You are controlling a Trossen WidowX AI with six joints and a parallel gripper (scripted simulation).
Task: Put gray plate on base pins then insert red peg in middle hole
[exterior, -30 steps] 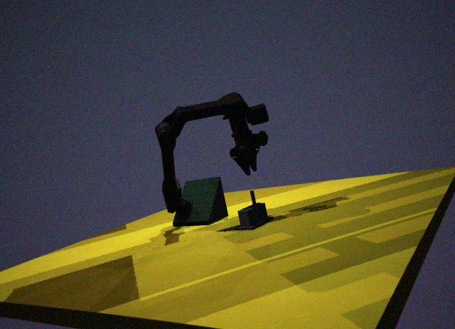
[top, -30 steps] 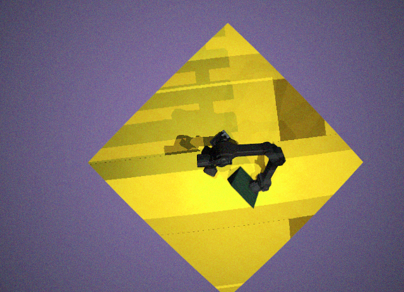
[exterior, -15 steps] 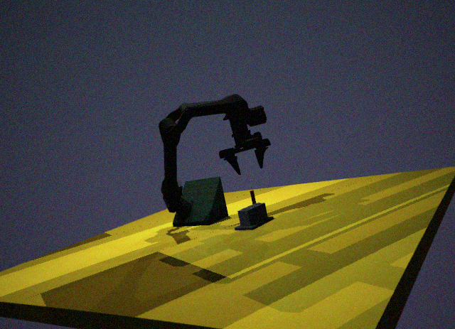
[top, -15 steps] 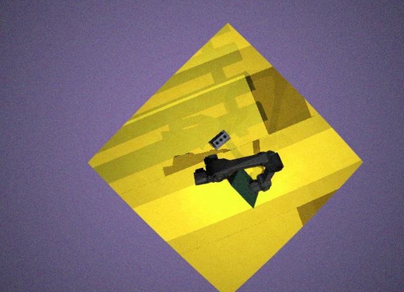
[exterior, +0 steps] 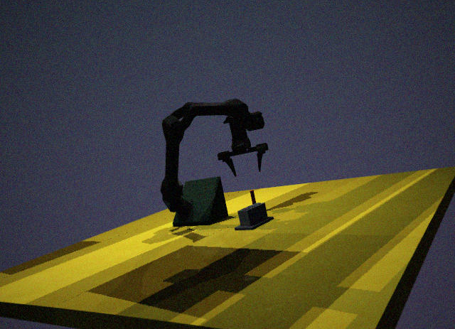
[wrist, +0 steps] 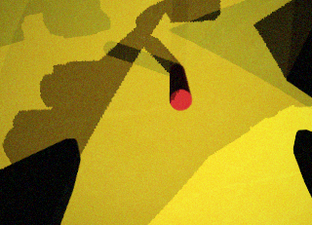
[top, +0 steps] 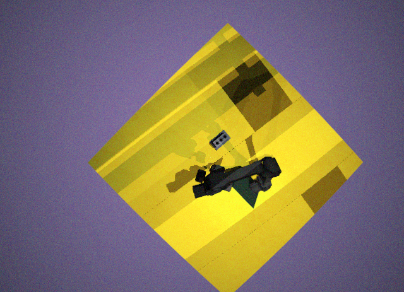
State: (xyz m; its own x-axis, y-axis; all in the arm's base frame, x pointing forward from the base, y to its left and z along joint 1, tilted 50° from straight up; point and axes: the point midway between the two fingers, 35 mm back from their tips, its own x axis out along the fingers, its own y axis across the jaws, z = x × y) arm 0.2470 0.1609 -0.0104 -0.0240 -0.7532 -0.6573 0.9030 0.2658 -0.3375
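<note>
The gray plate [top: 223, 140] [exterior: 253, 216] has three dark holes in a row and lies flat on the base [exterior: 244, 228], whose flange shows under it. The pins cannot be seen. The red peg [exterior: 252, 197] [wrist: 180, 99] stands upright on the table, apart from the plate, behind it in the exterior view. In the top view the peg is hidden under the arm. My gripper [exterior: 247, 173] [wrist: 190, 147] is wide open and empty, well above the peg. In the wrist view the peg's red top shows between the fingers, a little above their tips.
A dark green wedge [top: 248, 194] [exterior: 203, 200] stands beside the arm's foot, to the left of the plate in the exterior view. The yellow table [top: 215, 224] [exterior: 330, 270] carries patches of shadow. A dark shape shows at the upper right of the wrist view.
</note>
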